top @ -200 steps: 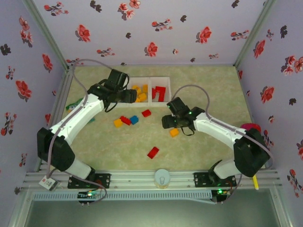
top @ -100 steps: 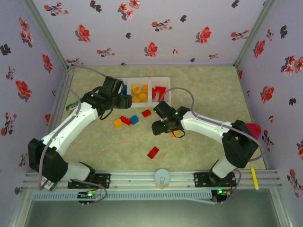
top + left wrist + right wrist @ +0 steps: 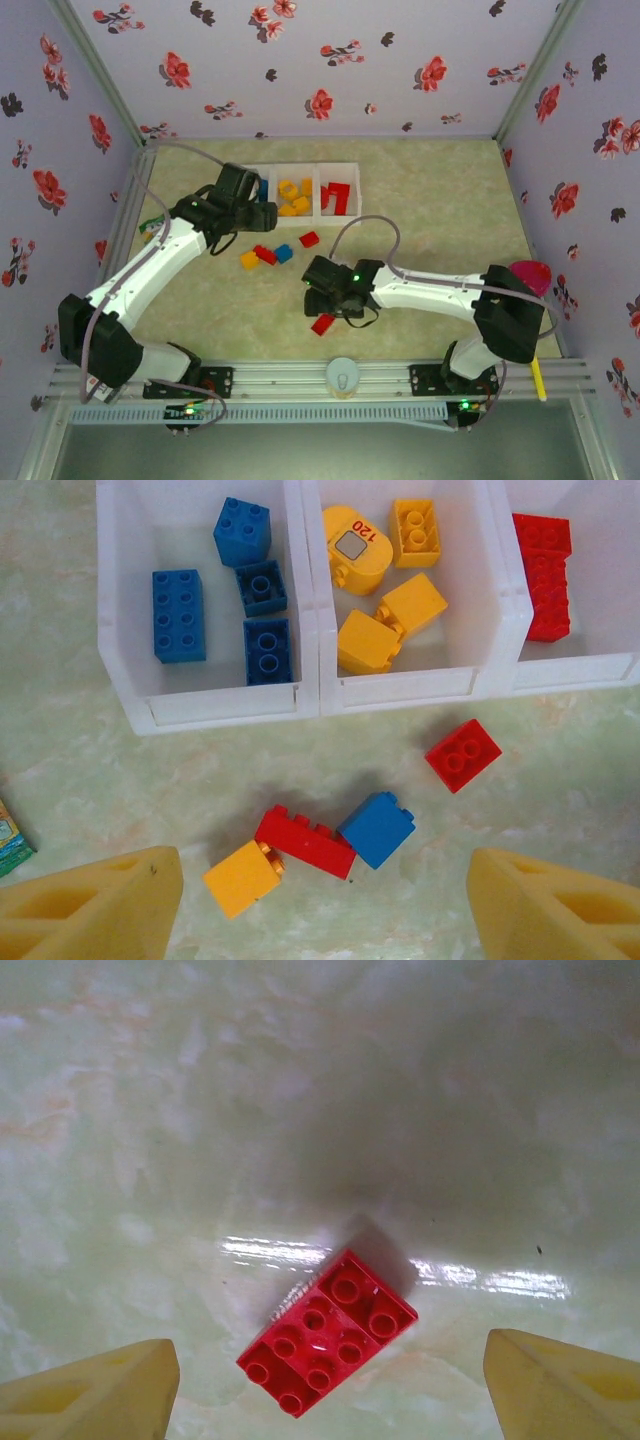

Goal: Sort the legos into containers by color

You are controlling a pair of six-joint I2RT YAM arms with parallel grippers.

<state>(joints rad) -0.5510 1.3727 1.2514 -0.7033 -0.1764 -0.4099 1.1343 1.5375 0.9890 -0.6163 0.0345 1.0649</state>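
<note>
Overhead, a white plastic tray (image 3: 300, 223) of three joined square compartments lies on a pale marbled table (image 3: 440, 200), and every place below is given from that tray; through the left wrist camera, its left compartment (image 3: 125, 540) holds four blue legos (image 3: 179, 615), its middle compartment (image 3: 465, 550) holds four yellow pieces (image 3: 365, 640), one of them rounded and marked 120, and its right compartment (image 3: 600, 580) holds red legos (image 3: 543, 575) lying against each other; just in front of the tray's front wall, four loose bricks lie on the table; a square red brick (image 3: 463, 755) sits near the wall below the divider between the middle and right compartments, apart from the tray; a little further out, a blue brick (image 3: 377, 829), a long red brick (image 3: 305, 842) and a yellow brick (image 3: 243, 877) are bunched in a row and seem to touch; the left gripper (image 3: 325, 885) hangs just in front of the tray's left compartment, its yellow fingers (image 3: 90, 905) spread wide with nothing between them; well out from the tray on the same front side, the right gripper (image 3: 325, 1380) hovers over a lone red brick (image 3: 328, 1332) that lies flat with eight studs up, turned diagonally; its jaws stand wide on either side, not touching the brick; a green packet (image 3: 155, 222) lies beyond the tray's left end; a pink cup (image 3: 530, 272) stands well off to the tray's right.
</note>
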